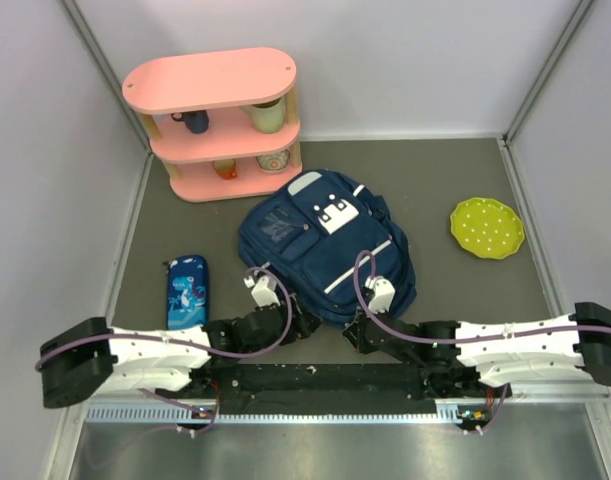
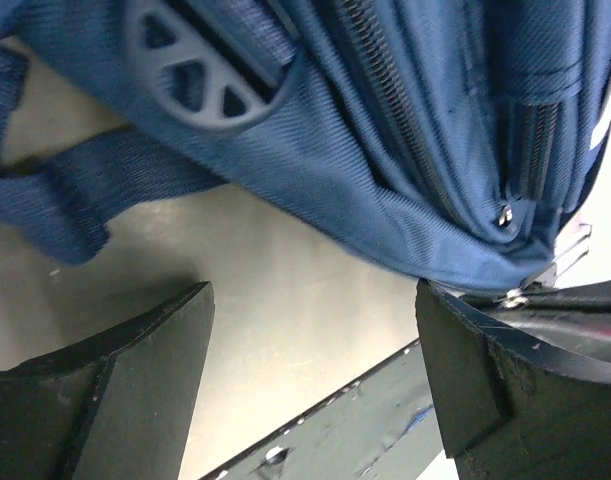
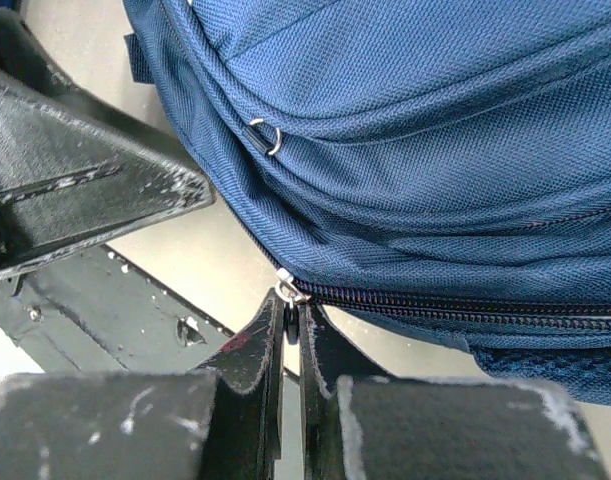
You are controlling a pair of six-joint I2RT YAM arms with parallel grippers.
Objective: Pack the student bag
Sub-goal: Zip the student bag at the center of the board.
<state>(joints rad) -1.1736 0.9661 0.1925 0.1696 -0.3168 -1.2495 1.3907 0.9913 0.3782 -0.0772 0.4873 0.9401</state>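
Student bag (image 1: 320,245) lies flat in the mid of the counter (image 1: 465,290), front side up. L pincer (image 2: 313,300) is wide open w/ nothing in it, just by the bag's 7 o'clock edge. R pincer (image 3: 293,312) is squeezed tight on the zip pull (image 3: 288,290) at the bag's 5 o'clock edge. Pencil case (image 1: 186,290) lies at the bag's 8 o'clock, apart.

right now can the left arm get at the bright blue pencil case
Probably yes: the bright blue pencil case lies just left of the open left gripper, with nothing between them.
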